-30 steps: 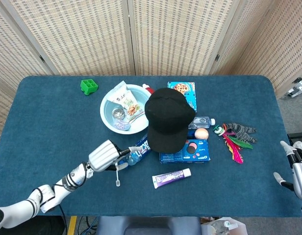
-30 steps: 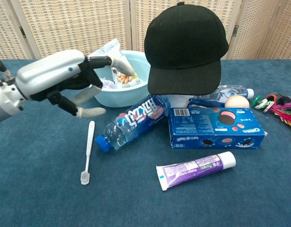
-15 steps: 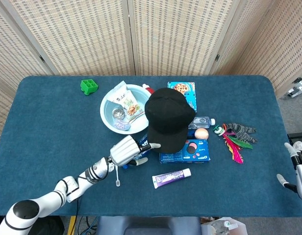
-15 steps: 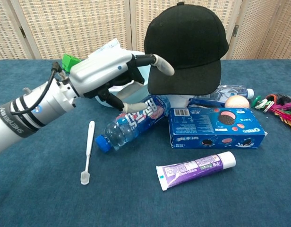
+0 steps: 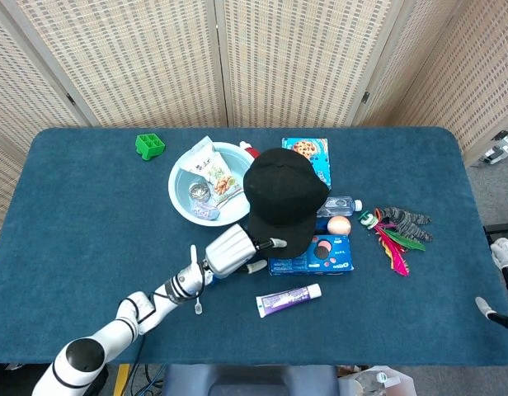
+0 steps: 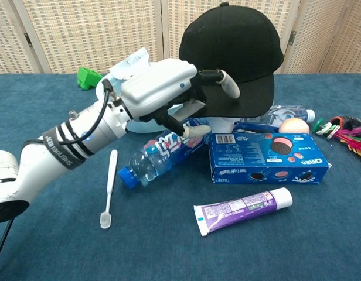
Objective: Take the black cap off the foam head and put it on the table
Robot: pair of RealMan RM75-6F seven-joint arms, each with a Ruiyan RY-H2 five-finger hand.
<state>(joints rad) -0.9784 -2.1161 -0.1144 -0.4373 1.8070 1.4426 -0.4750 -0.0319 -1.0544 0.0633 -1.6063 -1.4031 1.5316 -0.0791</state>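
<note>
Closing in fast, the left hand [image 6: 179, 96] has swung from out over the white toothbrush [image 6: 108, 187] on the near left all the way to the brim of the black fabric baseball cap [image 6: 232, 55]. Its fingers [image 6: 222, 83] are spread, one reaching across the front of the brim and another curled underneath, so it looks ready to pinch but I can't see that it's actually got hold yet. That cap hasn't budged: it's sitting up on the foam head, which is basically hidden under it, in the middle of the blue cloth-covered table [image 5: 89, 206], right behind the blue Oreo cookie box [image 6: 268, 157]. The clear blue-labelled water bottle [image 6: 160, 155] lies just under the hand. My guess is the grab comes next, then lift. The right hand [image 5: 505, 276] is barely in frame at the far right edge; can't tell how it's set.
</note>
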